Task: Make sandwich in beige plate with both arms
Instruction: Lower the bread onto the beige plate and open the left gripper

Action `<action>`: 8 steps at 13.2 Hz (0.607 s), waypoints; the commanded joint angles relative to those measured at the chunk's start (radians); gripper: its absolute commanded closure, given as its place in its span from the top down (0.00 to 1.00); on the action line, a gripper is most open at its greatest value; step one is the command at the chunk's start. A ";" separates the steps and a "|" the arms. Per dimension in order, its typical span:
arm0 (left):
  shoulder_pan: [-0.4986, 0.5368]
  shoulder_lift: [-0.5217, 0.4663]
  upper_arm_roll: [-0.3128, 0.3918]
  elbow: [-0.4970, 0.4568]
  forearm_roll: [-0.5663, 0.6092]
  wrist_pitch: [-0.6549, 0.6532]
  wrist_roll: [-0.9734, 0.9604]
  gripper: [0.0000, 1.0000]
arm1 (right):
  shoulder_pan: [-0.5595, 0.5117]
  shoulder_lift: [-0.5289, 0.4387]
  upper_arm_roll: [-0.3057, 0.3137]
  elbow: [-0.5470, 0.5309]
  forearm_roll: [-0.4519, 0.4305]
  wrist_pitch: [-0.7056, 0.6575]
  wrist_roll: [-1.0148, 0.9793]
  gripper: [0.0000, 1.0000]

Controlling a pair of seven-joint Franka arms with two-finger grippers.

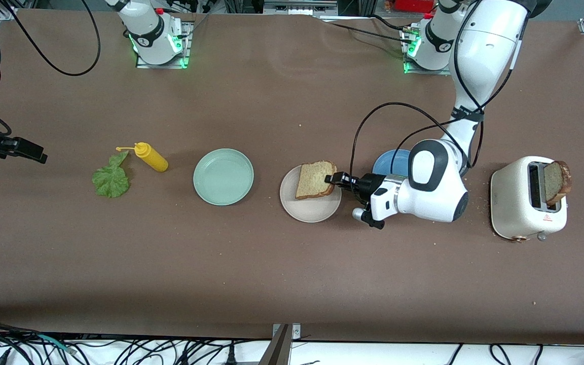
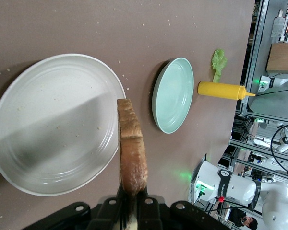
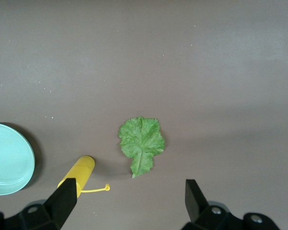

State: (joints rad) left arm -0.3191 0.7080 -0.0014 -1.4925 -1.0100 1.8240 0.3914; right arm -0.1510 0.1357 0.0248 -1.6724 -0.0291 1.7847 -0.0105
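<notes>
on the brown table seen from the front camera, the left gripper (image 1: 333, 179) is clamped on the edge of a square slice of tan, brown-crusted bread (image 1: 314, 179) held over the round cream-beige plate (image 1: 308, 211). a blue plate (image 1: 392, 162) peeks out beside the left arm, and a second slice (image 1: 556, 181) stands in the white toaster (image 1: 524, 204) at that arm's end of the table. toward the right arm's end lie a round mint-green plate (image 1: 223, 177), a yellow squeeze bottle (image 1: 151, 156) and a ruffled green lettuce leaf (image 1: 111, 178). the right gripper (image 1: 27, 150) waits over bare table at that end.

from the left wrist camera, the bread (image 2: 131, 146) shows edge-on between the shut black fingers (image 2: 143, 206), hanging over the rim of the beige plate (image 2: 19, 120), whose bowl holds only crumbs. to do this step well, i judge the slice should be brought over the plate's middle and lowered flat before letting go, so no corner rides the rim.

from the right wrist camera, the right gripper (image 3: 130, 197) has its fingers spread wide and empty above the lettuce (image 3: 141, 142), the bottle (image 3: 78, 172) beside it. the tabletop is matt brown and crumb-flecked; metal framing and cables ring the workspace.
</notes>
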 commanded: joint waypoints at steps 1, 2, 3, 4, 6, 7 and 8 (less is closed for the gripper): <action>-0.021 0.025 0.012 0.017 -0.050 0.001 0.038 0.00 | -0.005 0.001 0.003 0.014 0.005 -0.013 -0.016 1.00; -0.021 0.031 0.012 0.017 -0.071 0.001 0.050 0.00 | -0.005 0.001 0.003 0.014 0.003 -0.013 -0.016 1.00; -0.029 0.039 0.012 0.015 -0.096 0.001 0.050 0.00 | -0.005 0.001 0.003 0.014 0.005 -0.013 -0.016 1.00; -0.038 0.048 0.012 0.015 -0.102 0.001 0.050 0.00 | -0.005 0.001 0.003 0.014 0.003 -0.013 -0.016 1.00; -0.041 0.053 0.012 0.006 -0.126 0.001 0.050 0.00 | -0.005 0.001 0.003 0.014 0.003 -0.013 -0.016 1.00; -0.041 0.053 0.012 0.006 -0.131 0.001 0.050 0.00 | -0.005 0.001 0.003 0.014 0.003 -0.013 -0.016 1.00; -0.041 0.060 0.012 0.006 -0.131 0.009 0.050 0.00 | -0.005 0.001 0.003 0.014 0.003 -0.013 -0.016 1.00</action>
State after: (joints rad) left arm -0.3518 0.7593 -0.0016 -1.4930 -1.0991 1.8250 0.4186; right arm -0.1510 0.1357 0.0248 -1.6724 -0.0291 1.7847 -0.0106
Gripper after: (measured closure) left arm 0.912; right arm 0.000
